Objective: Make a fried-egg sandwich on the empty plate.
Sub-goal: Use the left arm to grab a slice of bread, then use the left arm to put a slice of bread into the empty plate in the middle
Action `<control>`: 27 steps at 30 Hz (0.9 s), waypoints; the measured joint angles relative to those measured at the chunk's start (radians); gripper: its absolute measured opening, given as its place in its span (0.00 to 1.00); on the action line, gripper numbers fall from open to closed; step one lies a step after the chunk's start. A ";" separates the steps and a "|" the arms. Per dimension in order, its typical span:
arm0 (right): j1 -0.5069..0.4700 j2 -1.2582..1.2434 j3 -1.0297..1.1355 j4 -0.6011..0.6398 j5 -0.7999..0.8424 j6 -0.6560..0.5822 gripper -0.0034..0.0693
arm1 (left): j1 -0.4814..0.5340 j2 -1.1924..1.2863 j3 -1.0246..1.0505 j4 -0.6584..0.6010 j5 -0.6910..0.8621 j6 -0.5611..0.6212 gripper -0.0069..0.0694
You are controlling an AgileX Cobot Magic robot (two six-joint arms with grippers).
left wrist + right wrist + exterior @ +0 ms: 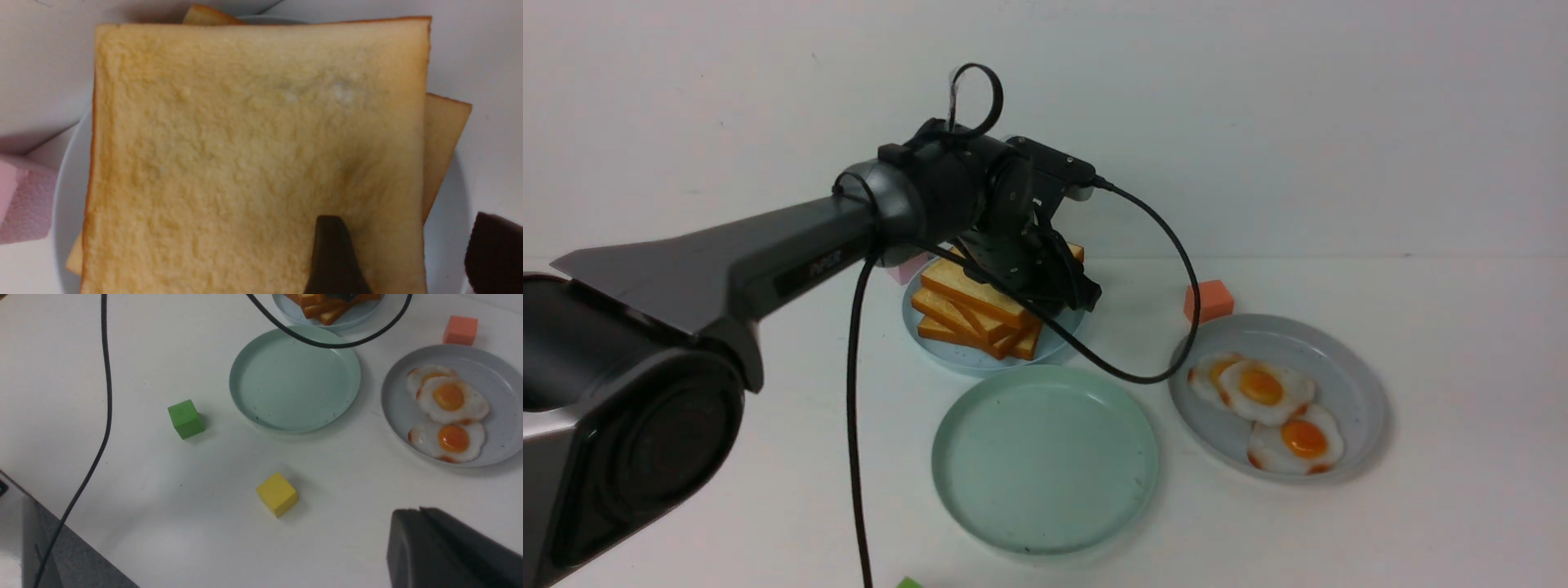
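Plate place: the plate [1045,457] sits in the near middle of the surface.
Sandwich: not begun, as there is no bread or egg on the plate.
What could go wrong: the left hand [408,228] may pick up two slices at once, because they lie tight on each other. It may also shove the toast pile [968,314] sideways, since the slices are fanned out. The grip is close to one edge, so the bread may tip and drop. The black cable [1168,245] hangs low by the plate's far rim and may drag across it.
Plate look: mint green and round, with a low rim and a few dark specks.
Toast: square, golden, with orange-brown crusts, on a light-blue plate [968,358] just behind, a bit left.
Left hand: opened wide and holding nothing. One finger [333,253] is over the top slice [253,155], the other past its edge.
Eggs: white eggs [1262,384] with orange yolks overlap on a grey plate [1347,367] to the right.
Right hand: the right hand [421,522] is pinched closed and empty, near and right.
Blocks: pink block [20,200] by the toast, orange block [1209,300] far right.
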State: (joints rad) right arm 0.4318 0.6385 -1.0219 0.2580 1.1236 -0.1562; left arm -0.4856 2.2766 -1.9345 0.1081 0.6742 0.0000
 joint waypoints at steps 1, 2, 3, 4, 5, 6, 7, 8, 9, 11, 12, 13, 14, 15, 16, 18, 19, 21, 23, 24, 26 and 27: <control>0.000 0.000 0.000 0.000 0.000 0.000 0.10 | 0.000 0.001 -0.001 0.002 0.000 0.000 0.62; 0.000 0.000 0.000 0.000 0.000 0.000 0.11 | 0.000 0.002 -0.003 0.004 0.000 0.000 0.58; 0.000 0.000 0.000 0.000 0.000 0.000 0.11 | 0.000 0.002 -0.003 0.009 0.001 0.000 0.54; 0.000 0.000 0.000 0.000 0.000 0.000 0.11 | 0.000 0.002 -0.003 0.010 0.001 0.000 0.54; 0.000 0.000 0.000 0.000 0.000 0.000 0.11 | 0.000 0.002 -0.004 0.018 0.004 0.000 0.43; 0.000 0.000 0.000 0.000 0.001 0.000 0.11 | 0.000 0.002 -0.005 0.019 0.005 0.000 0.36; 0.000 0.000 0.000 0.000 0.001 0.000 0.11 | 0.000 0.002 -0.006 0.021 0.007 0.000 0.30; 0.000 0.000 0.000 0.000 0.001 0.000 0.11 | 0.000 0.003 -0.006 0.026 0.008 0.000 0.26; 0.000 0.000 0.000 0.000 0.002 0.000 0.11 | 0.000 0.003 -0.007 0.029 0.011 0.000 0.21; 0.000 0.000 0.000 0.000 0.003 0.000 0.11 | 0.000 0.003 -0.008 0.029 0.015 0.000 0.16; 0.000 0.000 0.000 0.000 0.003 0.000 0.11 | 0.000 0.002 -0.009 0.029 0.016 0.000 0.15; 0.000 0.000 0.000 0.000 0.003 0.000 0.12 | 0.000 -0.002 -0.009 0.029 0.018 0.000 0.16; 0.000 0.000 0.000 0.000 0.003 0.000 0.12 | 0.000 -0.007 -0.009 0.029 0.024 0.000 0.16; 0.000 0.000 0.000 0.000 0.003 0.000 0.12 | 0.000 -0.016 -0.008 0.029 0.034 0.000 0.16; 0.000 0.000 0.000 0.000 0.003 0.000 0.12 | 0.000 -0.016 -0.008 0.029 0.034 0.000 0.16; 0.000 0.000 0.000 0.000 0.003 0.000 0.13 | 0.000 -0.061 -0.007 0.032 0.087 0.000 0.16; 0.000 0.000 0.000 0.000 0.003 0.000 0.13 | 0.000 -0.079 -0.006 0.034 0.101 0.000 0.16; 0.000 0.000 0.000 0.000 0.003 0.000 0.13 | 0.000 -0.131 -0.006 0.034 0.132 0.000 0.16; 0.000 0.000 0.000 0.000 0.003 0.000 0.14 | 0.000 -0.192 -0.005 0.034 0.169 0.006 0.15; 0.000 0.000 0.000 -0.001 0.003 0.000 0.14 | 0.000 -0.237 0.002 0.030 0.196 0.008 0.15; 0.000 0.000 0.000 -0.005 0.003 0.000 0.14 | -0.002 -0.285 0.017 0.021 0.223 0.008 0.15; 0.000 0.000 0.000 -0.008 0.003 0.000 0.14 | -0.006 -0.319 0.044 0.017 0.237 0.008 0.15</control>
State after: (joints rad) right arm 0.4318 0.6385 -1.0219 0.2501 1.1263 -0.1562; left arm -0.4912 1.9576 -1.8903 0.1249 0.9109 0.0080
